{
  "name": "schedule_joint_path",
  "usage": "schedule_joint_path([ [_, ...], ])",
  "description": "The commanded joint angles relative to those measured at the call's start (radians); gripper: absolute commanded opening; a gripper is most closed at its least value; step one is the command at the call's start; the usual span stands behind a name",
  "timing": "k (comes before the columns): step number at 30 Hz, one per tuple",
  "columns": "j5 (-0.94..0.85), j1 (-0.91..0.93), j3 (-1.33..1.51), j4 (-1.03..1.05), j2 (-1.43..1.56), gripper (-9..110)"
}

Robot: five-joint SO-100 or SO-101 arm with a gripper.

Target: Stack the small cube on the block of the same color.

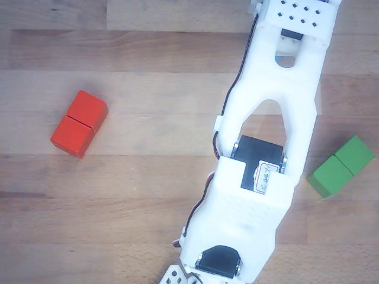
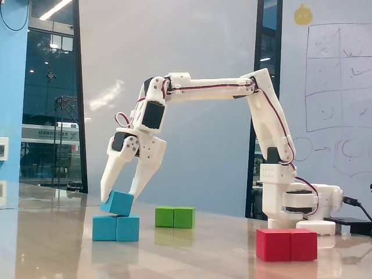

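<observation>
In the fixed view my gripper (image 2: 120, 196) points down, its two white fingers (image 2: 110, 174) closed on either side of the small light-blue cube (image 2: 119, 203). The cube is tilted, and its lower corner rests on top of the light-blue two-cube block (image 2: 116, 228) on the table. In the other view the white arm (image 1: 266, 154) covers both blue pieces. Only a sliver of light blue (image 1: 283, 59) shows through an opening in the arm near the top. The fingertips do not show there.
A red two-cube block (image 1: 79, 123) lies to the left in the other view and in the foreground right of the fixed view (image 2: 286, 244). A green two-cube block (image 1: 340, 167) lies to the right and shows behind the blue block in the fixed view (image 2: 175, 217). The arm's base (image 2: 296, 203) stands at the right.
</observation>
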Motion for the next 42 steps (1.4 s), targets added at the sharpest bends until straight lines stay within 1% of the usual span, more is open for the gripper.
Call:
schedule_joint_path([
  [1,0.003,0.006,-0.086,-0.002,0.021,7],
  [20,0.000,0.003,-0.086,-0.018,-0.078,7],
  [39,-0.008,0.002,-0.078,-0.003,-0.080,8],
  [42,-0.008,0.000,-0.078,-0.003,-0.080,12],
])
